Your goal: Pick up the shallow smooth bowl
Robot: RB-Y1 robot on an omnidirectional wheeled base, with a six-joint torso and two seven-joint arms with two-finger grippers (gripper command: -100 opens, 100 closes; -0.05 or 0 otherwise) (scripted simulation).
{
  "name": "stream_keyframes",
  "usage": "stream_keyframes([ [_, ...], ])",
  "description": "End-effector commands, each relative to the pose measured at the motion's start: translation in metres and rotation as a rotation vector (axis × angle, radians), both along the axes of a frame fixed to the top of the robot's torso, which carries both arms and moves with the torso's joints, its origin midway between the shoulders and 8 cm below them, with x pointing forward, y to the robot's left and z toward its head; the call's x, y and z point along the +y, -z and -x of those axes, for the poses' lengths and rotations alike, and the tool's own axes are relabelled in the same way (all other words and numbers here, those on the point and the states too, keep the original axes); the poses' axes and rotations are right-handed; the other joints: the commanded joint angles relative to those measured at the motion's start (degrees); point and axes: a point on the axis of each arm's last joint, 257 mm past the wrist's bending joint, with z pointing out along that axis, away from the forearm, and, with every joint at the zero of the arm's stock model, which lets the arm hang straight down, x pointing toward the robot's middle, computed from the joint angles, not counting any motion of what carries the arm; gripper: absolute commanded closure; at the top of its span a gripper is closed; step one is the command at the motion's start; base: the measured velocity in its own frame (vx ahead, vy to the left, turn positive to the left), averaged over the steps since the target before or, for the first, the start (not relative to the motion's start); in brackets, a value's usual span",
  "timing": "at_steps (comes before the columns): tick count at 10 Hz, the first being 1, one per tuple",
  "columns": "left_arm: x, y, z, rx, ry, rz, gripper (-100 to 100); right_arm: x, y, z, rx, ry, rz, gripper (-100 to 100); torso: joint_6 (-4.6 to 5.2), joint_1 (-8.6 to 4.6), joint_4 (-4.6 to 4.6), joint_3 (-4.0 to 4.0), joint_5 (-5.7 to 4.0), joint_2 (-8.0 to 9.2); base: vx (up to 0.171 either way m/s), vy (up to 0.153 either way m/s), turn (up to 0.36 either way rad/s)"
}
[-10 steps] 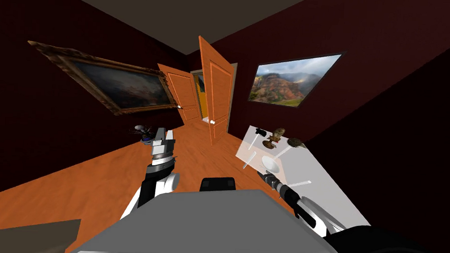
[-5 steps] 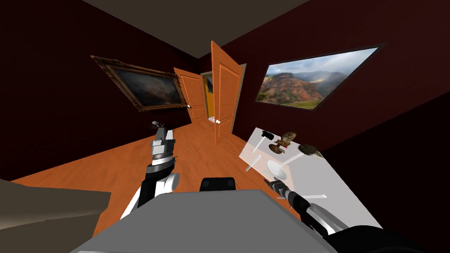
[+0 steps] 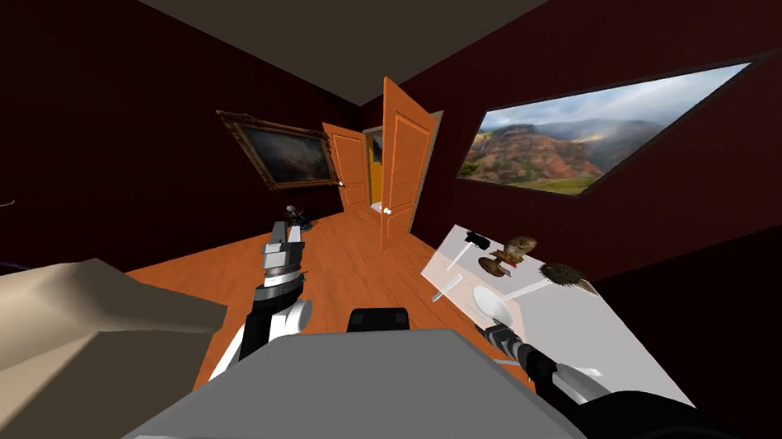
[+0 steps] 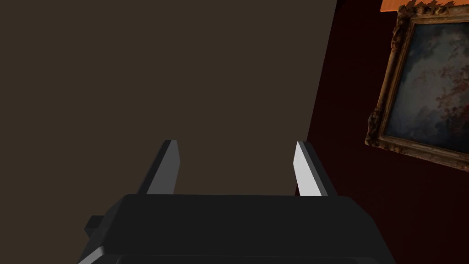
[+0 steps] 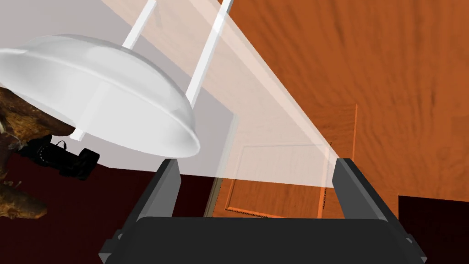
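Swinging my view since a second ago brings a beige surface (image 3: 63, 330) in near left. One right gripper (image 3: 485, 320) (image 5: 256, 161), fingers spread, sits just short of the single white bowl (image 3: 491, 302) (image 5: 100, 91) on the table (image 3: 598, 341). Left gripper (image 3: 286, 231) (image 4: 236, 145) is spread too. Three small things stand farther on the table, two doors (image 3: 404, 176) beyond.

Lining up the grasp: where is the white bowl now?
In the head view, the white bowl sits on the pale table at my right, just beyond the right gripper, with a brown figurine farther back.
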Motion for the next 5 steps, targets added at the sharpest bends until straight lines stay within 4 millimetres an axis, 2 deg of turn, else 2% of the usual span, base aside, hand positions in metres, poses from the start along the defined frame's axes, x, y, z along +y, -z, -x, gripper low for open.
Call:
stream_keyframes([
  [1, 0.000, 0.000, 0.000, 0.000, 0.000, 0.000, 0, -0.016, 0.004, 0.010, 0.025, -0.001, 0.038, -100, 0.00, 0.00, 0.00, 0.00, 0.00, 0.00, -0.023, -0.005, 0.150],
  [2, 0.000, 0.000, 0.000, 0.000, 0.000, 0.000, 0, -0.016, 0.004, 0.010, 0.027, 0.001, 0.039, -100, 0.05, -0.01, 0.00, -0.01, -0.02, -0.02, -0.008, -0.003, -0.010],
  [3, 0.000, 0.000, 0.000, 0.000, 0.000, 0.000, 0, -0.037, 0.005, 0.026, 0.068, -0.005, 0.102, -100, 0.07, 0.00, -0.01, -0.03, -0.02, -0.06, -0.019, 0.004, 0.211],
  [4, 0.000, 0.000, 0.000, 0.000, 0.000, 0.000, 0, -0.052, 0.005, 0.036, 0.098, -0.017, 0.153, -100, 0.00, 0.01, -0.01, -0.03, -0.01, -0.06, -0.040, 0.001, 0.383],
  [5, 0.000, 0.000, 0.000, 0.000, 0.000, 0.000, 0, -0.056, 0.005, 0.041, 0.106, -0.009, 0.159, -100, -0.02, -0.01, 0.00, -0.01, 0.00, -0.01, -0.033, -0.011, 0.150],
])
